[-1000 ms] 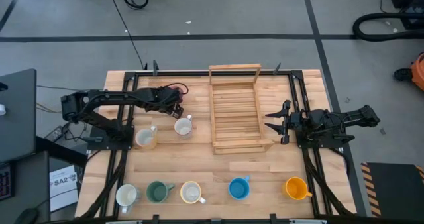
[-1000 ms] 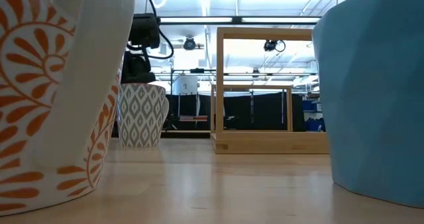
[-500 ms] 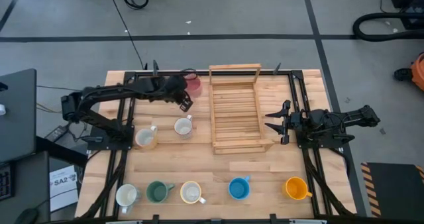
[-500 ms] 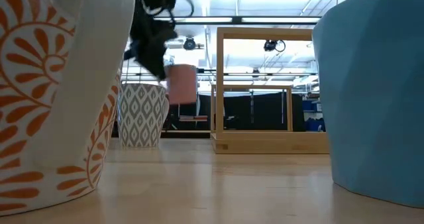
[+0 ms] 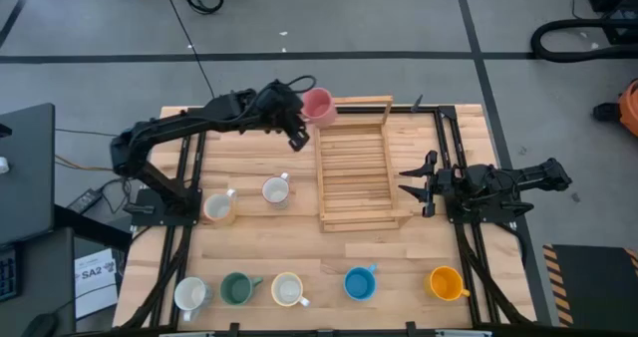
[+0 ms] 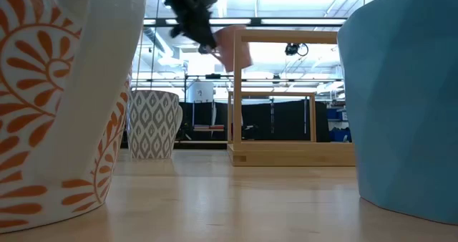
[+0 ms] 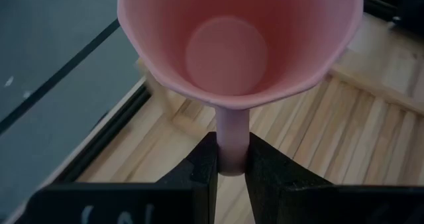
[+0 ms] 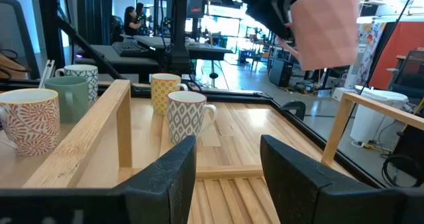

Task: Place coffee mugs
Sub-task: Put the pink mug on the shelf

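Observation:
My left gripper (image 5: 302,121) is shut on the pink mug (image 5: 317,105), which hangs in the air over the far left corner of the wooden rack (image 5: 354,168). The low view shows the pink mug (image 6: 232,47) high up beside the rack's frame. My right gripper (image 5: 407,180) waits open at the rack's right side, well above the table. Two patterned mugs (image 5: 276,190) (image 5: 217,207) stand left of the rack. Several more mugs stand in a row along the near edge, among them green (image 5: 237,288), blue (image 5: 359,282) and orange (image 5: 445,282). My left gripper pinches the pink mug's side handle (image 7: 232,128) between its two fingers (image 7: 202,164). The fingers come from the table's left and near side, slanting. The mug is lifted clear, slightly tilted, its mouth (image 7: 238,45) turned up toward the wrist camera.
The wooden rack's upright end frame (image 6: 286,38) stands right next to the held mug. Black rails (image 5: 444,148) run along the table's sides. Bare table lies between the rack and the near row of mugs.
My left gripper, shut on the pink mug throughout, has risen and travelled toward the table's far edge and right, up to the rack's far left corner. The mug has gone from low near the patterned mugs to well above the table, and has tipped slightly.

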You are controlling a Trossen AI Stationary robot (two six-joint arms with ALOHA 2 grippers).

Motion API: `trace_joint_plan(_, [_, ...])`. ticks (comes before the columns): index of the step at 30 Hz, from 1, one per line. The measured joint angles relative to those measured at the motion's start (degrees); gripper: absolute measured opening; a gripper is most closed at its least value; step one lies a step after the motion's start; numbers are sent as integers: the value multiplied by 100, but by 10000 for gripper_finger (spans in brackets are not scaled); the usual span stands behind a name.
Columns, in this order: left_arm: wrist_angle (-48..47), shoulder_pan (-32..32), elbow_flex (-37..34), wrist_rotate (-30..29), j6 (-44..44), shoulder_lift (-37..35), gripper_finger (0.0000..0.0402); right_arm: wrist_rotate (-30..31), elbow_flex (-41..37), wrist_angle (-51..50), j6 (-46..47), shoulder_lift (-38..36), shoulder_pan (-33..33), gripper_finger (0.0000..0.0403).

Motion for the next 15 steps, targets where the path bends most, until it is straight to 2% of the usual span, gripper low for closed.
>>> trace_joint_plan(8, [-268,84,1128,328,423,1181,60,2,0,-2,0,0,-1,174])
trace_joint_plan(15, [-414,184,1350,428,671,1880,60,2,0,-15,-2,1,0,174])
